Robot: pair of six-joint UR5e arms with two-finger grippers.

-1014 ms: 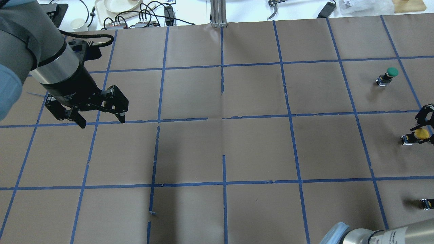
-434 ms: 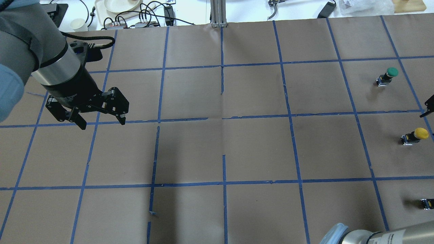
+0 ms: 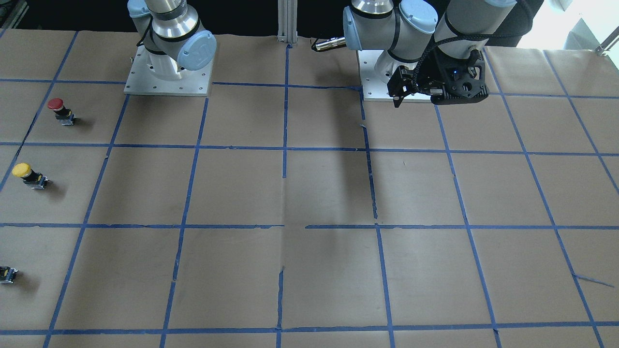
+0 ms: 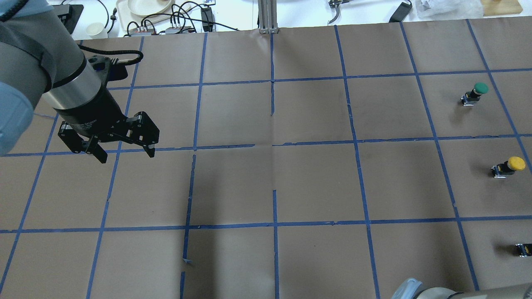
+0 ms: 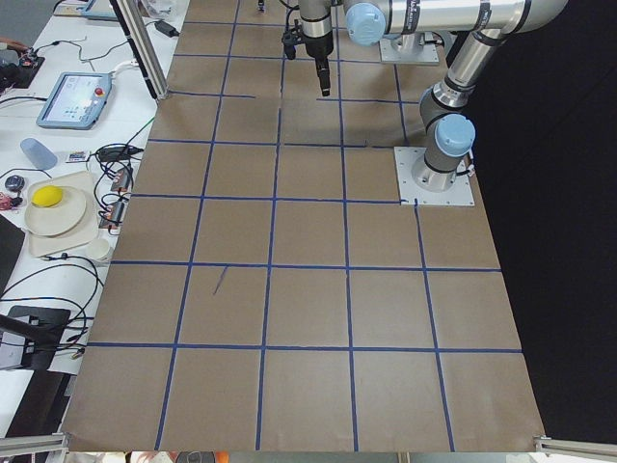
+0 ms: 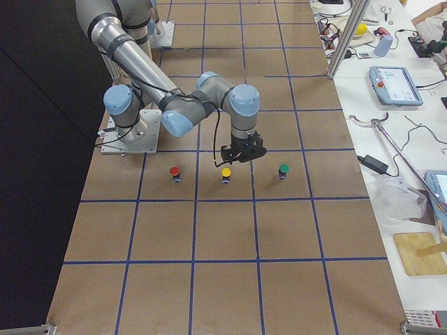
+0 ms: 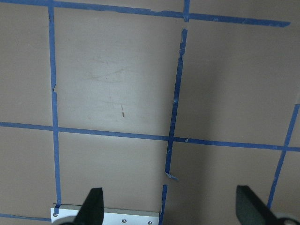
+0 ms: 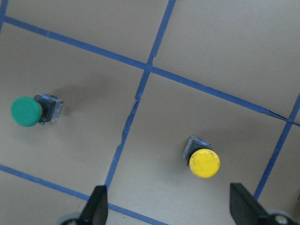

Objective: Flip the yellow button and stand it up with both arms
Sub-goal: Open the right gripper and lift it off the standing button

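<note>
The yellow button (image 4: 509,166) stands on its contact block with the cap up, near the table's right edge. It also shows in the front-facing view (image 3: 27,175), the right side view (image 6: 225,173) and the right wrist view (image 8: 202,158). My right gripper (image 8: 171,206) is open and empty, raised above the button and apart from it. It shows in the right side view (image 6: 237,153) and is outside the overhead view. My left gripper (image 4: 126,154) is open and empty, hovering far off at the table's left, also seen in the front-facing view (image 3: 404,92).
A green button (image 4: 476,93) stands beyond the yellow one and a red button (image 3: 60,110) stands on its robot side. The brown paper (image 4: 274,178) carries a blue tape grid. The right arm's base plate (image 3: 167,82) is near the red button.
My right gripper, which had its fingers around the yellow button, has let go and moved out of the overhead view. The button stays standing. My left gripper has shifted slightly.
</note>
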